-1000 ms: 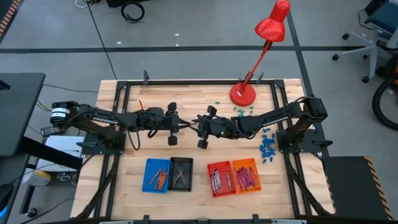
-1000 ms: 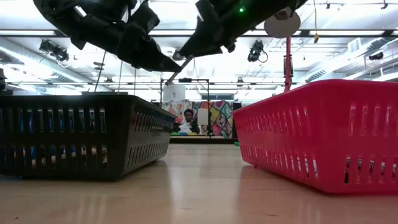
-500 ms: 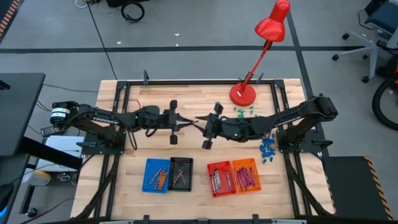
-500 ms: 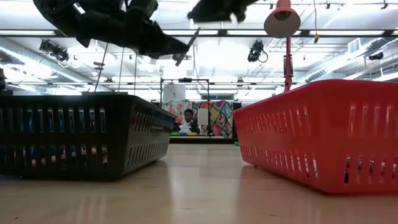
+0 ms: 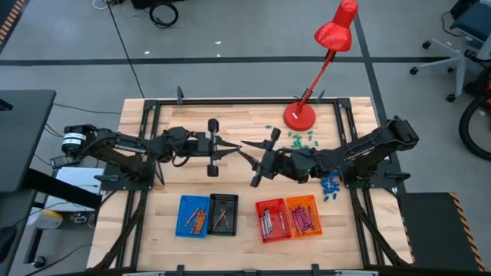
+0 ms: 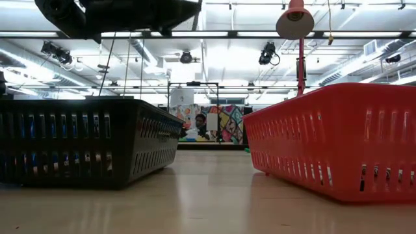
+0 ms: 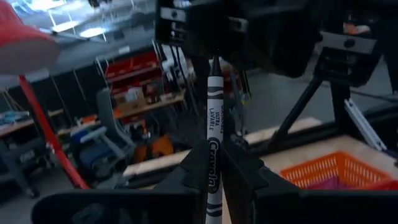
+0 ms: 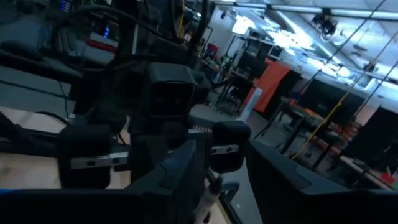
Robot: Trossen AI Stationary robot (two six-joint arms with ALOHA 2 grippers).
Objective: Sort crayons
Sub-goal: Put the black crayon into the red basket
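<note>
A grey-white crayon (image 7: pixel 212 118) with a black Crayola label sticks out past the fingertips of my left gripper (image 7: pixel 215 149), which is shut on it above the table's middle (image 5: pixel 230 148). Its tip points at my right gripper (image 5: pixel 247 151), which faces the left one from a little higher. In the right wrist view the crayon's end (image 8: pixel 209 193) shows between the wide-apart fingers of my right gripper (image 8: pixel 221 177), which is open. Other crayons lie in several small baskets near the front edge. My left gripper pinches the crayon's back half (image 7: pixel 214 163) between its two fingers. The fingers come level from the table's left and lie along the crayon. The crayon's front half juts out toward the right gripper, lifted clear of the table.
Blue (image 5: pixel 193 215), black (image 5: pixel 223 213), red (image 5: pixel 271 219) and orange (image 5: pixel 303 215) baskets stand in a row near the front. A red desk lamp (image 5: pixel 300 115) stands at the back. Green bits (image 5: pixel 301 136) and blue chunks (image 5: pixel 330 182) lie at the right.
Both grippers have risen above the table's middle. My left gripper has tipped up from slanting down to level, with the crayon still between its fingers. My right gripper has also tipped up to level, rolled, and now faces the crayon's tip.
</note>
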